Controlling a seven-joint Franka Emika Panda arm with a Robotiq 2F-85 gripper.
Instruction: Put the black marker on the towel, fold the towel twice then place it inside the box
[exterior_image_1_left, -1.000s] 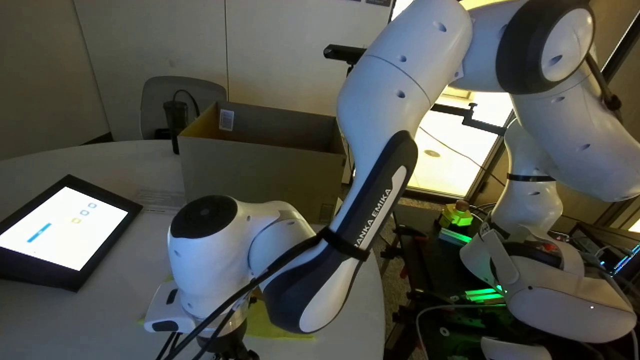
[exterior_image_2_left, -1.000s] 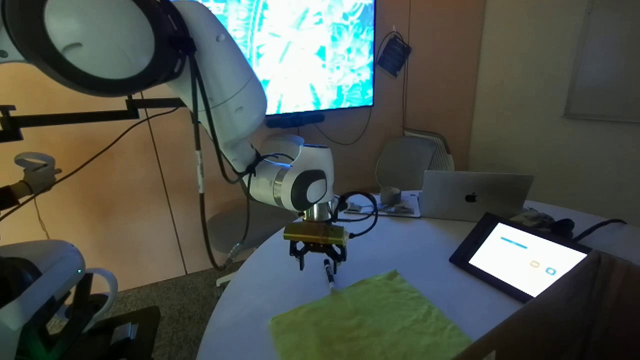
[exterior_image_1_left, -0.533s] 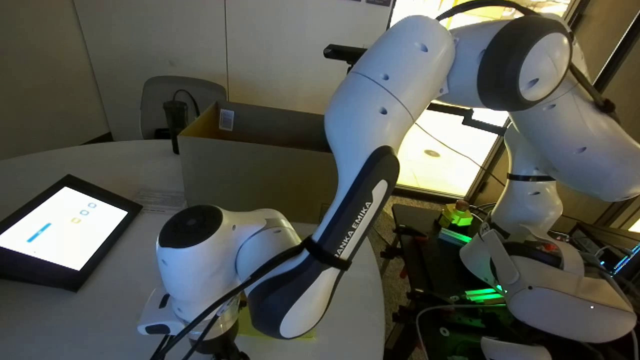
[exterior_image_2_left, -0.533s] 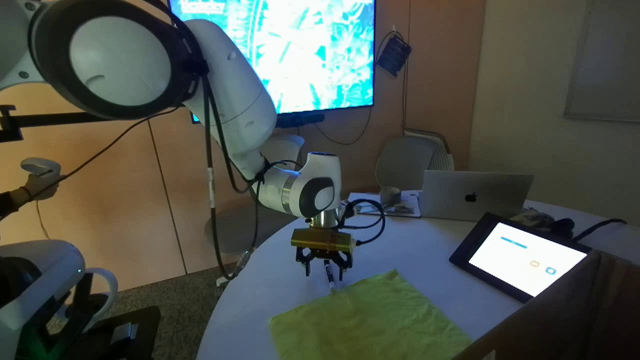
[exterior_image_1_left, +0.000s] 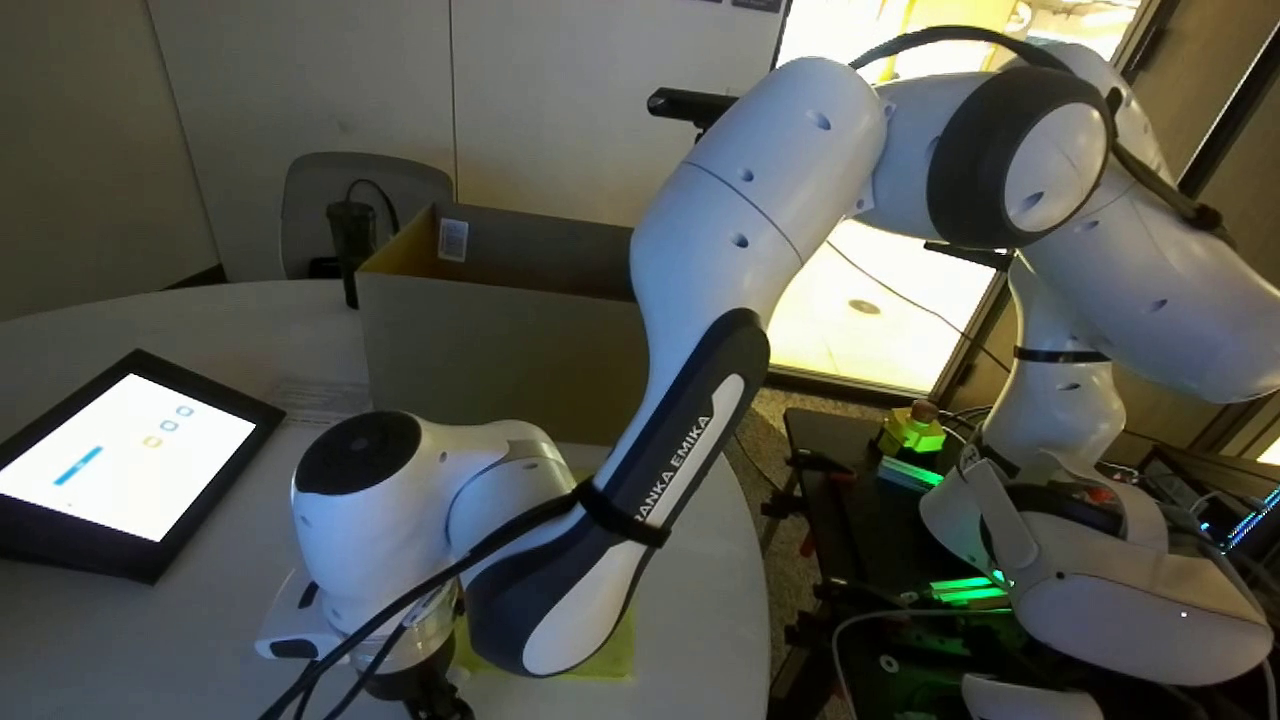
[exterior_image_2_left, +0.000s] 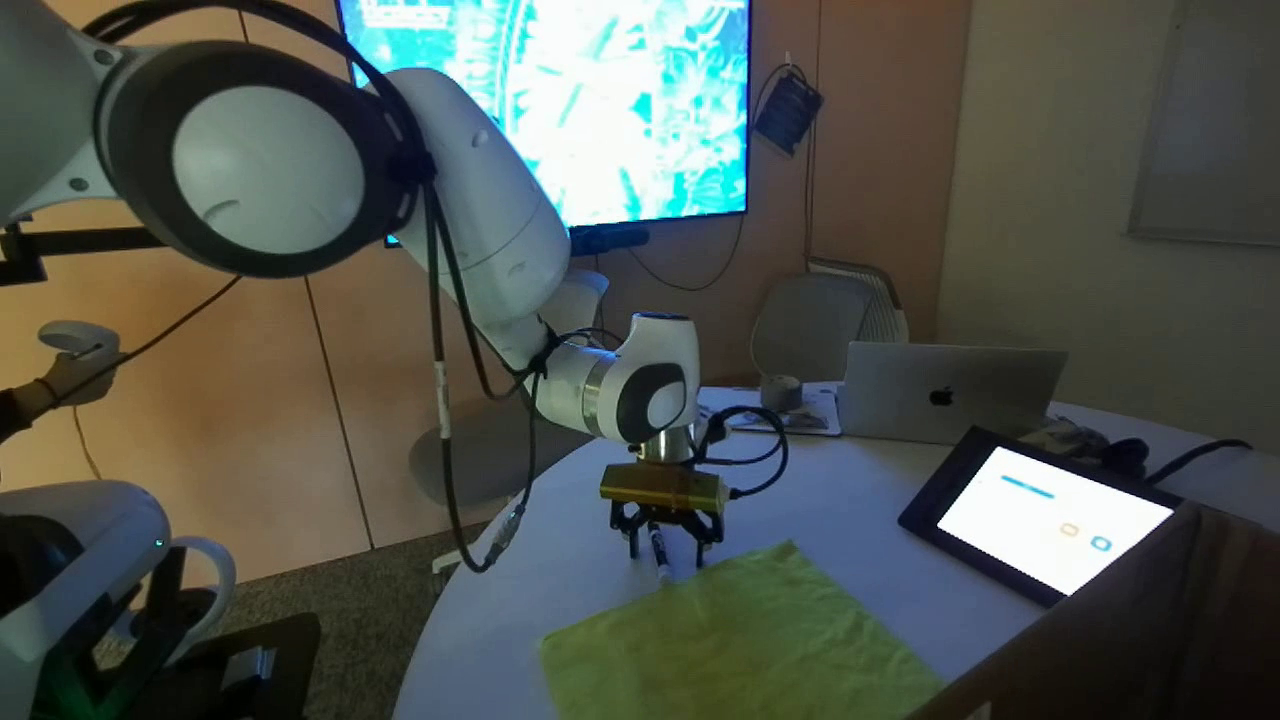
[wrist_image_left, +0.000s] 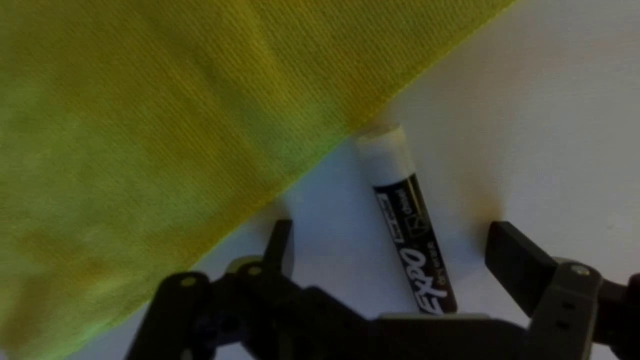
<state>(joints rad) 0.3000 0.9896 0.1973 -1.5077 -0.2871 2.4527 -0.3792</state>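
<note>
- The fingers (wrist_image_left: 522, 270) stand well apart, and in the wrist view the black marker (wrist_image_left: 417, 245) lies between them, a gap on either side.
- Only that view lets me read the white EXPO lettering; the marker's pale end is at the edge of the towel (wrist_image_left: 150, 125), touching or not I can't tell.
- Fine ribbing shows up close; the towel is yellow-green, spread out with soft creases on the smooth white bench (exterior_image_2_left: 480, 640). In an exterior view the arm (exterior_image_1_left: 720, 340) covers most of it.
- Near the towel stands the box (exterior_image_1_left: 500, 350), straight-sided plain brown cardboard, open-topped. A label (exterior_image_1_left: 453, 240) shows on an inner wall; the bottom is hidden from me.
</note>
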